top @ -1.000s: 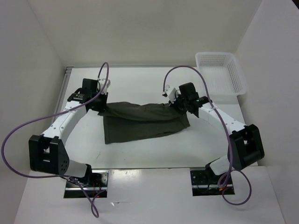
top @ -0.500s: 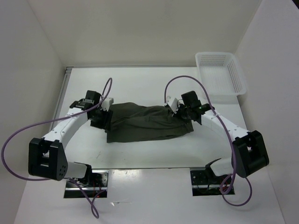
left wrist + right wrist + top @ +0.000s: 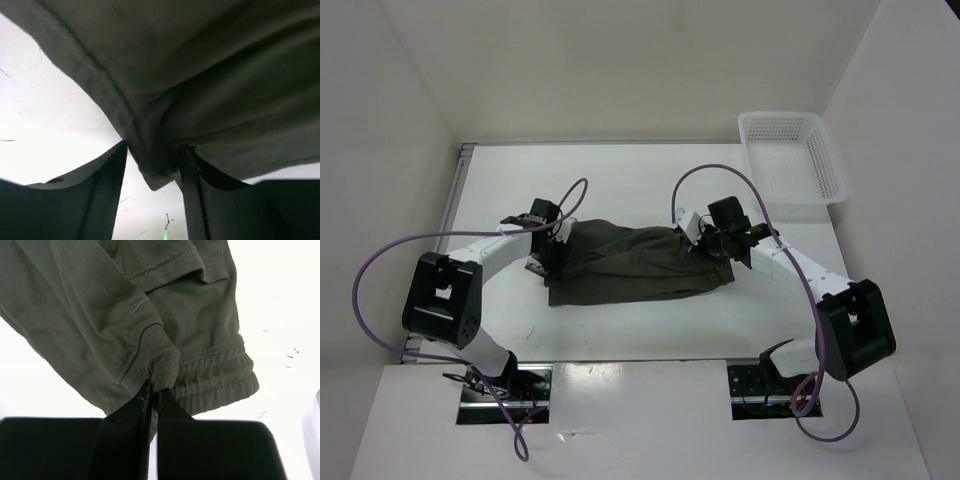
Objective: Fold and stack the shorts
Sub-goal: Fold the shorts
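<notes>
**Olive shorts on a white worktop**

The shorts (image 3: 635,265) are plain dark olive green, unpatterned. The worktop (image 3: 620,180) beneath the shorts is white. Behind and right of the shorts is a white mesh basket (image 3: 832,158). Flanking the shorts, the left arm (image 3: 490,255) and right arm (image 3: 790,262) are white and black, with purple cables (image 3: 712,167).

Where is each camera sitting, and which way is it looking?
Top: above and behind the bases, looking down at both arms, the shorts and white basket.
Left wrist: on the left arm, looking past the left gripper pinching cloth.
Right wrist: on the right arm, past the right gripper pinching a fold.
All three share the shorts.
</notes>
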Controlling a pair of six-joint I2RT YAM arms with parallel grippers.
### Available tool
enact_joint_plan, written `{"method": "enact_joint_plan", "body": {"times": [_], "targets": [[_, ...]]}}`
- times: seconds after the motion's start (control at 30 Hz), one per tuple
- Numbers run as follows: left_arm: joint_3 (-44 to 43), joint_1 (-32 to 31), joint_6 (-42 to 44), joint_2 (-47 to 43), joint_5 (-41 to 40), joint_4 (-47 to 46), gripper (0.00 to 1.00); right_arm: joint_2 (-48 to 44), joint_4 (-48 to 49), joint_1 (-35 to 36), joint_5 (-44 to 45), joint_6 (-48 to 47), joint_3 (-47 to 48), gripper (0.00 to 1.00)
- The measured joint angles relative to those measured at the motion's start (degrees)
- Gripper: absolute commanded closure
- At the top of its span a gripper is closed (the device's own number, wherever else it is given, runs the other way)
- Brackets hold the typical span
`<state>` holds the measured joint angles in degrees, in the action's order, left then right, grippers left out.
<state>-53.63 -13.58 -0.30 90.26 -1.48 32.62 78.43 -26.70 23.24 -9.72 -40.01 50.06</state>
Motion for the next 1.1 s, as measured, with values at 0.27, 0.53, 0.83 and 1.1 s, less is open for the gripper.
{"method": "enact_joint_plan", "body": {"times": [0.27,0.53,0.83,1.1], "targets": [[-0.96,-0.83,0.11,1.55,-2.69,-0.46,1.0,1.36,0.46,0.0,1.18,1.66,1.75,1.0],[-21.73,-0.17,0.13,4.59,-12.48,-8.41,1.0,10.05,8.13,-0.15,8.46,6.73,20.55,1.0],[-13.51,-3.93,0.11,-4.07,-15.04,-13.27,1.0,6.23,9.88,-2.05,9.53,2.27,13.31,1.0],[3.91,-7.28,0.15,-5.84,-8.96,-3.19,0.7,-3.13,1.55,-2.03,2.6,-5.05,-0.31,0.59]]}}
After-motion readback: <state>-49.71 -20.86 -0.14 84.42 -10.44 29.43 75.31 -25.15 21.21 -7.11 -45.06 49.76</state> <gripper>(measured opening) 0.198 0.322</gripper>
